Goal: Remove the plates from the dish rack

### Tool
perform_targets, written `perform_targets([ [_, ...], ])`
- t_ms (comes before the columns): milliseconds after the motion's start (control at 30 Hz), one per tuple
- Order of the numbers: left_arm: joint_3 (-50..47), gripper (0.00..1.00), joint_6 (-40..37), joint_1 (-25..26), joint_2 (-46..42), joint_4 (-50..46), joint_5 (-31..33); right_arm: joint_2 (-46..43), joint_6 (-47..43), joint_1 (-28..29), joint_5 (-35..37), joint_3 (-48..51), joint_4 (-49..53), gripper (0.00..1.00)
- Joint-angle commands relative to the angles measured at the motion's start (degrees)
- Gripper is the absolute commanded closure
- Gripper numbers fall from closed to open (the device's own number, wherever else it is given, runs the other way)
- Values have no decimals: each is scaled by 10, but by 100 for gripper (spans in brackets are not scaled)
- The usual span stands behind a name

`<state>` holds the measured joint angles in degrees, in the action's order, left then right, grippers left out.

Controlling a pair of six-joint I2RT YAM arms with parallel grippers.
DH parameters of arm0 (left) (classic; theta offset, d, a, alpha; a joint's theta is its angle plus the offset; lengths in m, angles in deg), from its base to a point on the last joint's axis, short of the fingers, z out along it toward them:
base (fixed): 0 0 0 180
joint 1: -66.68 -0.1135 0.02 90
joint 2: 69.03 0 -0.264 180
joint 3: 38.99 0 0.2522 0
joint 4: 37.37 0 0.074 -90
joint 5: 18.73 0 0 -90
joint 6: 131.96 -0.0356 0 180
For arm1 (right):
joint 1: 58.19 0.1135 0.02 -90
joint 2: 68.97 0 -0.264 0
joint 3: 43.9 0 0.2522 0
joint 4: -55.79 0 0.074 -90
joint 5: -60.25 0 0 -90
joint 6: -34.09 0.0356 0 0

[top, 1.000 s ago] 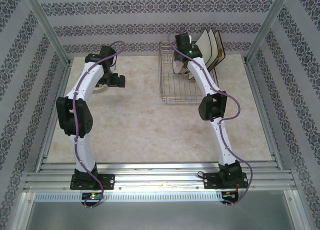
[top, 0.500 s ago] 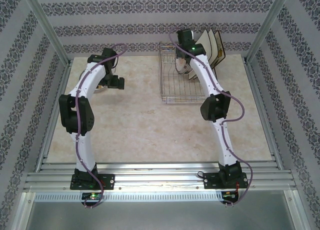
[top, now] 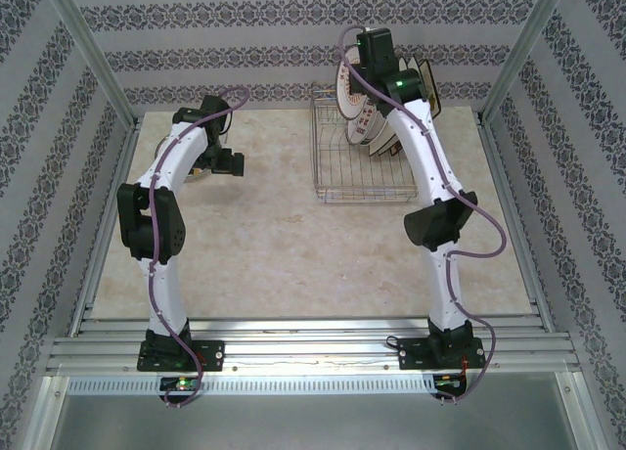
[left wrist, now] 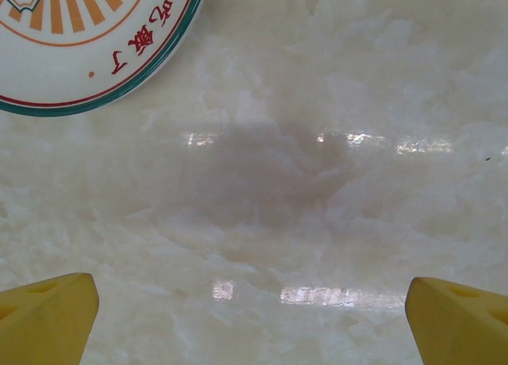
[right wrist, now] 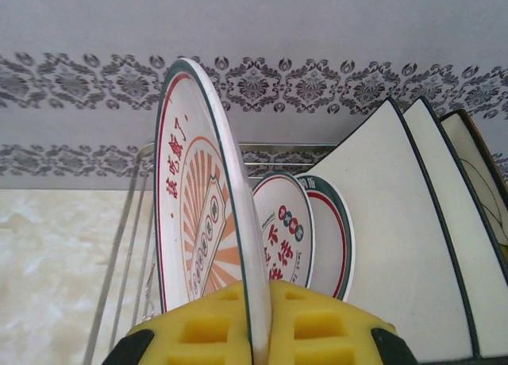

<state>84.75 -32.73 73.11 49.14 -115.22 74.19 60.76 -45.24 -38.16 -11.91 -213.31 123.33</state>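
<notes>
My right gripper [top: 360,78] [right wrist: 262,327] is shut on the rim of a round white plate [top: 347,90] [right wrist: 197,214] with an orange sunburst and a teal rim, holding it upright above the back of the silver wire dish rack [top: 362,171]. Two more small round plates [right wrist: 284,236] stand behind it, and cream square plates [right wrist: 397,246] [top: 426,90] lean at the rack's right end. My left gripper [top: 210,162] [left wrist: 252,317] hangs open over bare table, just apart from a round sunburst plate [left wrist: 71,40] lying flat on the table.
The marble-look tabletop [top: 274,235] stretches between the arms. Patterned walls and metal frame posts [top: 93,54] close in the back and sides. The rack's front half [top: 357,181] holds nothing.
My right gripper has risen with the sunburst plate, lifting it up out of the rack. The left arm has barely shifted.
</notes>
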Motion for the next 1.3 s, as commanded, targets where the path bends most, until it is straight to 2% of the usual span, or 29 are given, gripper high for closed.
perform_targets([
  [0,3,0,1,4,-10,-7,-7,-57,5,-2,-38,41,1,100],
  [100,-7,0,1,5,-18,0,-14,-101,31,-13,-105,105,-9,100],
  [267,-18,0,0,4,-28,8,-17,-203,68,-39,-230,269,-78,100],
  [433,-28,0,2,5,-34,16,-11,-330,169,-87,-474,512,-286,100],
  [533,-37,0,5,5,-37,24,-12,-371,231,-106,-562,610,-384,100],
  [633,-52,0,15,5,-44,38,-4,-395,283,-116,-618,682,-465,100],
  [833,-76,0,10,5,-62,62,-18,-405,357,-120,-677,768,-582,100],
  [1133,-89,0,-1,4,-78,68,-37,-396,365,-116,-687,817,-617,100],
  [1267,-106,0,-2,4,-89,88,-69,-384,376,-115,-692,833,-640,100],
])
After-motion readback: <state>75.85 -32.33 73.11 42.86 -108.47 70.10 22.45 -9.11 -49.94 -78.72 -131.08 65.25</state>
